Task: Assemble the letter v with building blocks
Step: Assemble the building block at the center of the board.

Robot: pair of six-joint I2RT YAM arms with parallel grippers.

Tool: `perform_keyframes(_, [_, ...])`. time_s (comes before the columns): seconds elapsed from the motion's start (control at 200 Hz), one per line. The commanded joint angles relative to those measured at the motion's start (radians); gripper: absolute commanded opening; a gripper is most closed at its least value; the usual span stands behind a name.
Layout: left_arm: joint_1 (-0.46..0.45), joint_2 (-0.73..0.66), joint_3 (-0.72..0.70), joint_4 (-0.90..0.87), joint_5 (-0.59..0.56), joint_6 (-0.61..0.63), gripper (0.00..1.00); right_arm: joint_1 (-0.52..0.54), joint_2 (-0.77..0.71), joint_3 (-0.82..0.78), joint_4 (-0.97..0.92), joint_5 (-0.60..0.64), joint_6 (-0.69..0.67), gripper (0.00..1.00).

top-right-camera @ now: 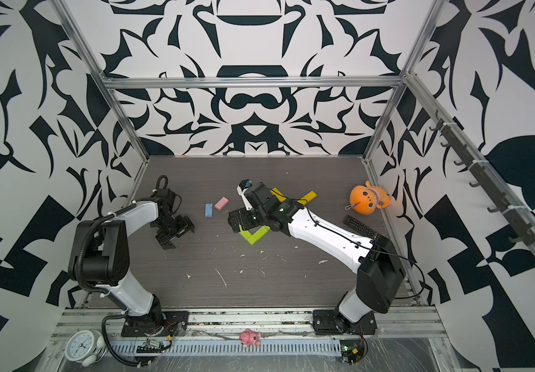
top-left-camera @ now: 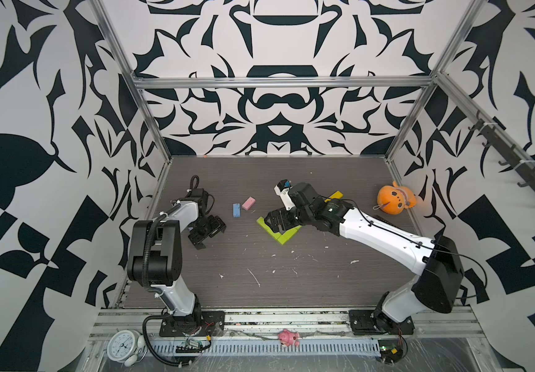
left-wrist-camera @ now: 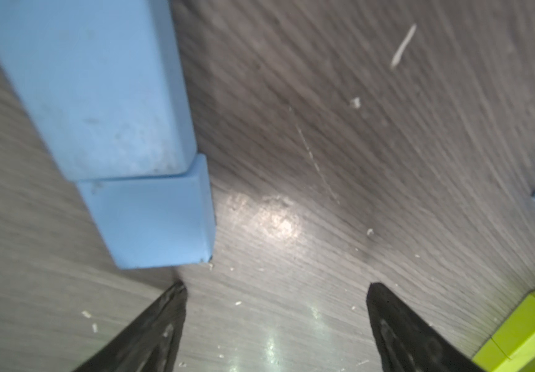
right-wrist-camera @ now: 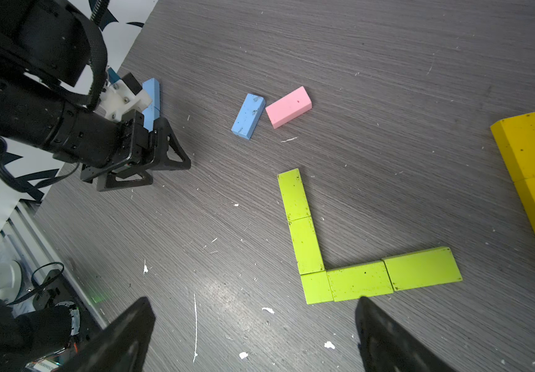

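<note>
Several lime green building blocks lie end to end in a cornered shape, seen in both top views. My right gripper hovers open just above them, holding nothing. A light blue block and a pink block lie side by side left of them. Yellow blocks lie in two slanting rows partly under the right arm. My left gripper stands open and empty over bare table. Two light blue blocks lie end to end just beyond one of its fingers.
An orange plush toy sits at the far right by the wall. A black remote lies beside the right arm. White crumbs dot the dark table. A clock and a pink toy lie on the front rail.
</note>
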Motion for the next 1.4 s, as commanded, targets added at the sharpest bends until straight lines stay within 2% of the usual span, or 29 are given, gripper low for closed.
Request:
perform_keyframes(0.0, [0.004, 0.046, 0.007, 0.033, -0.024, 0.016, 0.93, 0.000, -0.022, 0.031, 0.015, -0.004, -0.001, 0.99])
perform_keyframes(0.485, [0.020, 0.069, 0.020, 0.063, 0.012, 0.005, 0.95, 0.000, -0.022, 0.024, 0.019, -0.006, -0.001, 0.99])
perform_keyframes(1.395, [0.040, 0.089, 0.047, 0.058, 0.011, 0.008, 0.97, 0.000, -0.018, 0.025, 0.012, -0.002, 0.003, 0.99])
